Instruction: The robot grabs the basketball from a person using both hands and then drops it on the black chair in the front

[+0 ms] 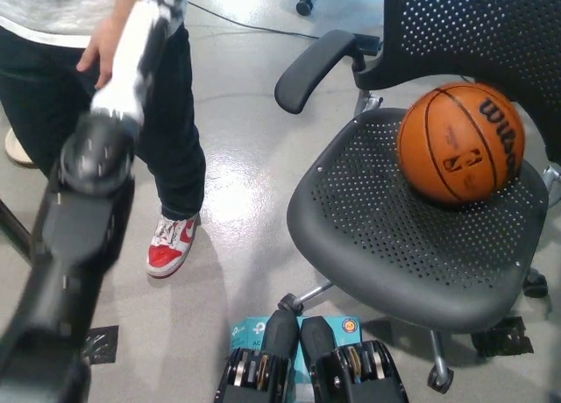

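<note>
The basketball (461,142) sits on the black chair (386,245), at the seat's rear right against the perforated backrest, its printed lettering facing up and right. The seat's front and left stay bare. The left hand (158,4) is raised at upper left, blurred; I cannot tell its finger state. A person (166,131) stands beside it on open grey floor (245,114).

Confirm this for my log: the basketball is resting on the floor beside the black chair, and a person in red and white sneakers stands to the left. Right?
Not quite. The head view shows the basketball resting on the seat of the black chair, against its backrest, not on the floor. The rest holds: a person in red and white sneakers stands to the left.
</note>
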Available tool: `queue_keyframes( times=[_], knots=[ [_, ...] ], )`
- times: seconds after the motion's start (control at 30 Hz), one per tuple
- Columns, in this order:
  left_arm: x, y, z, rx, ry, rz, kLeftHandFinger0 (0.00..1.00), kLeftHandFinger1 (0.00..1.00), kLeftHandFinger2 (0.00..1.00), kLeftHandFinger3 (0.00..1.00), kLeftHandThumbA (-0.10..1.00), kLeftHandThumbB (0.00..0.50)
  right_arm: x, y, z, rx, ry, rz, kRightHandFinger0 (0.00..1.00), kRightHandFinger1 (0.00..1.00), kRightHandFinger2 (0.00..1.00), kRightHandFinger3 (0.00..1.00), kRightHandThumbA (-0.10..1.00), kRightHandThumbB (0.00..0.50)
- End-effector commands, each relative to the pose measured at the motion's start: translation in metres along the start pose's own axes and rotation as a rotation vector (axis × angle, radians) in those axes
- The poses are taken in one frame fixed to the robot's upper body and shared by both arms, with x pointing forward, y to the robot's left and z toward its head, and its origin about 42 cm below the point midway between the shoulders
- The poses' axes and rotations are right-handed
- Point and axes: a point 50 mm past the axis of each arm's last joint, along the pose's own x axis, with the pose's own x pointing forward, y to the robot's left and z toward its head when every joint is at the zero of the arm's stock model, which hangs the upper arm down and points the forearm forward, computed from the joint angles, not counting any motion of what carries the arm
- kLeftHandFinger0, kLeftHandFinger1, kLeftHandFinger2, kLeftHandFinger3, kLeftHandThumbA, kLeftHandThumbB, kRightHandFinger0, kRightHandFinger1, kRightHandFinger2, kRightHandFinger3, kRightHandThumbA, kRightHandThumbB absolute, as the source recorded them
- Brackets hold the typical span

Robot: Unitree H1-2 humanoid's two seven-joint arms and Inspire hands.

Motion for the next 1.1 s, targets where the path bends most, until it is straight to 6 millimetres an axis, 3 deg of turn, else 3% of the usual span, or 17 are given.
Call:
queue_keyframes(
  times=[0.0,0.03,0.1,0.2,0.27,0.37,0.4,0.43,0.57,0.6,0.77,0.8,0.83,0.9,1.0,1.03,1.07],
  knots=[
    [-0.062,-0.004,0.032,-0.072,-0.113,-0.072,1.0,1.0,1.0,1.0,1.0,0.345,-0.028,0.051,0.013,-0.093,-0.047,0.261,1.0,1.0,1.0,1.0,0.55,0.345],
    [-0.062,-0.004,0.032,-0.073,-0.112,-0.072,1.0,1.0,1.0,1.0,1.0,0.346,-0.029,0.051,0.013,-0.094,-0.046,0.262,1.0,1.0,1.0,1.0,0.55,0.345],
    [-0.119,-0.006,0.018,-0.147,-0.091,-0.061,1.0,1.0,1.0,1.0,0.76,0.321,-0.047,0.064,-0.003,-0.18,-0.003,0.312,1.0,1.0,1.0,1.0,0.31,0.337],
    [-0.122,-0.006,0.019,-0.15,-0.086,-0.06,1.0,1.0,1.0,1.0,0.74,0.321,-0.048,0.065,-0.004,-0.185,-0.001,0.313,1.0,1.0,1.0,1.0,0.3,0.337],
    [-0.17,-0.001,-0.004,-0.151,-0.011,0.0,1.0,1.0,1.0,1.0,0.42,0.262,-0.066,0.076,-0.023,-0.186,0.066,0.342,1.0,1.0,1.0,1.0,0.09,0.285],
    [-0.171,-0.001,-0.003,-0.152,-0.007,-0.001,1.0,1.0,1.0,1.0,0.41,0.26,-0.067,0.076,-0.023,-0.189,0.066,0.342,1.0,1.0,1.0,1.0,0.08,0.283],
    [-0.2,0.005,-0.026,-0.213,0.044,0.02,1.0,1.0,1.0,1.0,-0.01,0.143,-0.081,0.082,-0.038,-0.17,0.092,0.365,1.0,1.0,1.0,1.0,-0.09,0.209],
    [-0.209,0.007,-0.032,-0.212,0.062,0.027,1.0,1.0,1.0,1.0,-0.1,0.102,-0.085,0.084,-0.041,-0.158,0.11,0.367,1.0,1.0,1.0,1.0,-0.1,0.187],
    [-0.214,0.009,-0.034,-0.21,0.075,0.048,1.0,1.0,1.0,1.0,-0.1,0.089,-0.088,0.086,-0.044,-0.145,0.118,0.368,1.0,1.0,1.0,1.0,-0.1,0.176],
    [-0.224,0.013,-0.047,-0.234,0.108,0.064,1.0,1.0,1.0,1.0,-0.1,0.07,-0.093,0.088,-0.048,-0.174,0.135,0.367,1.0,1.0,1.0,1.0,-0.1,0.169],
    [-0.228,0.017,-0.057,-0.21,0.113,0.068,1.0,1.0,1.0,1.0,-0.1,0.086,-0.098,0.088,-0.052,-0.184,0.155,0.375,1.0,1.0,1.0,1.0,-0.03,0.199],
    [-0.233,0.02,-0.066,-0.183,0.141,0.075,1.0,1.0,1.0,1.0,-0.02,0.139,-0.103,0.087,-0.057,-0.203,0.196,0.387,1.0,1.0,1.0,1.0,0.35,0.359],
    [-0.238,0.024,-0.076,-0.127,0.185,0.079,1.0,1.0,1.0,1.0,0.13,0.198,-0.111,0.082,-0.067,-0.211,0.237,0.405,1.0,1.0,1.0,1.0,0.51,0.386],
    [-0.239,0.025,-0.084,-0.11,0.195,0.074,1.0,1.0,1.0,1.0,0.25,0.259,-0.118,0.078,-0.079,-0.215,0.249,0.408,1.0,1.0,1.0,1.0,0.59,0.422],
    [-0.239,0.025,-0.086,-0.103,0.194,0.073,1.0,1.0,1.0,1.0,0.29,0.264,-0.119,0.077,-0.08,-0.216,0.249,0.409,1.0,1.0,1.0,1.0,0.6,0.428],
    [-0.239,0.027,-0.095,-0.069,0.217,0.061,1.0,1.0,1.0,1.0,0.4,0.314,-0.129,0.069,-0.096,-0.223,0.28,0.394,1.0,1.0,1.0,1.0,0.66,0.457],
    [-0.238,0.027,-0.098,-0.063,0.223,0.056,1.0,1.0,1.0,1.0,0.43,0.33,-0.134,0.065,-0.102,-0.209,0.296,0.39,1.0,1.0,1.0,1.0,0.68,0.44]
  ],
)
